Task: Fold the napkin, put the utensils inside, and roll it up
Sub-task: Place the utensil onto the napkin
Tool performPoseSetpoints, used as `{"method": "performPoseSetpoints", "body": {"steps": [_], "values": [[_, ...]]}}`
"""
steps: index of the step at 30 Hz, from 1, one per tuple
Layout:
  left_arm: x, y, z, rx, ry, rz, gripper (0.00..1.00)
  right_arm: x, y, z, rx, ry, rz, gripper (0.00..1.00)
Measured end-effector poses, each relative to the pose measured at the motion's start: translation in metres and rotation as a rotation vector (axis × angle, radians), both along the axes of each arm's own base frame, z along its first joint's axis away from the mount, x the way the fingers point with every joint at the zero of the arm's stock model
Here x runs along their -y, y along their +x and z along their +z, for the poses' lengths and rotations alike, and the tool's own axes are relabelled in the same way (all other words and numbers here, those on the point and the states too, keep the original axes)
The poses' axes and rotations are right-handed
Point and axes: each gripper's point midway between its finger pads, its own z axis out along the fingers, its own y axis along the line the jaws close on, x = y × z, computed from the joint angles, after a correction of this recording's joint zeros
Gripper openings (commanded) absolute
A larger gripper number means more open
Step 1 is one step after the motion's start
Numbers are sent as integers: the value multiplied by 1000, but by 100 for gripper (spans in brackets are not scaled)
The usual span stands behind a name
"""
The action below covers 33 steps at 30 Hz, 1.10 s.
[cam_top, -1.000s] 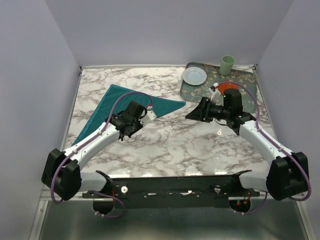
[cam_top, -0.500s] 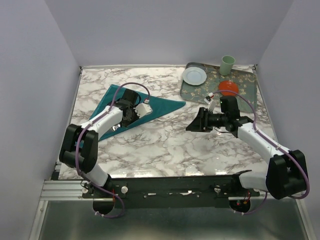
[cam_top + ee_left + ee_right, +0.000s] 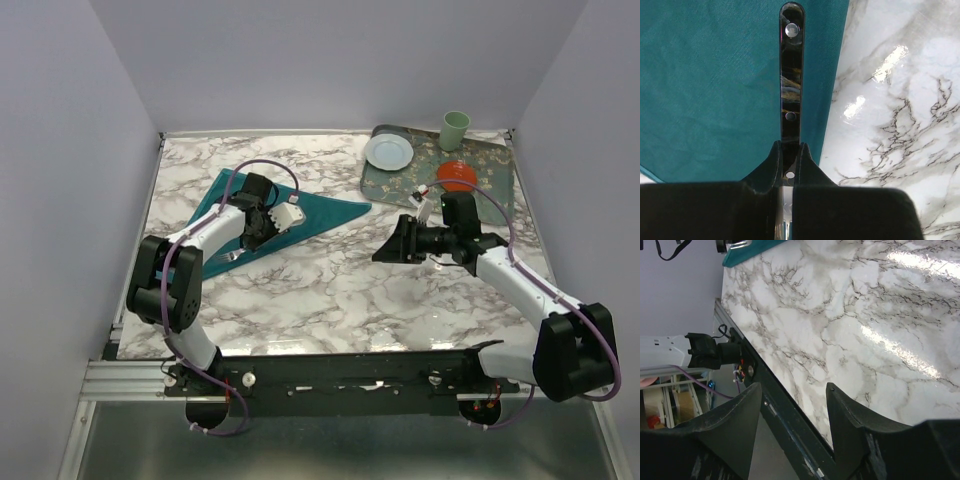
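On the left half of the grey-veined white marble counter (image 3: 330, 290) lies the teal cloth napkin (image 3: 330, 209), spread flat as a triangle with its long corner pointing right. Over the napkin, just inside one of its straight edges, is a slim utensil (image 3: 791, 75) with a dark, glossy, mottled handle and three small metal rivets. It runs parallel to that edge, and bare marble begins just beside it. The left fingers (image 3: 767, 167) are pinched narrow on this utensil at the handle's near end, one on each narrow edge. A bit of silvery metal shows between them behind the grip. Whether the handle touches the napkin or hangs just above it cannot be told. Seen from above, the left arm (image 3: 215, 235) bends across the napkin's near-left part, its wrist over the cloth.

Well to the right of the napkin, apart from its long corner, the right fingers (image 3: 735, 415) stand wide and hold nothing. Only marble and the counter's dark front rail show through the gap, and a sliver of the napkin's teal edge shows at the top of that wrist view. The right arm (image 3: 510, 280) reaches in from the near right corner.

Beyond the napkin's long corner, to its right and farther back, sits a patterned grey-green rectangular tray (image 3: 490, 160). On it are a round white plate (image 3: 387, 151) at the end nearest the napkin and a red-orange bowl (image 3: 457, 175) farther from it. A pale green cup (image 3: 455, 128) stands at the tray's far edge.
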Motion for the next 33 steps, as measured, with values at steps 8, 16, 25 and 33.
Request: {"method": "performPoseSetpoints", "body": {"steps": [8,16,25,33], "values": [[1,2,-12,-42,-23,2,0,0,0,-5,-21,-6,1,63],[0,2,-14,-48,-22,5,0,0,-1,-6,-28,-7,2,63],[-2,1,-21,-64,-11,-4,0,0,-2,-6,-28,-7,2,63],[-3,0,-28,-84,-2,-3,0,0,-1,-7,-33,-8,2,63]]}}
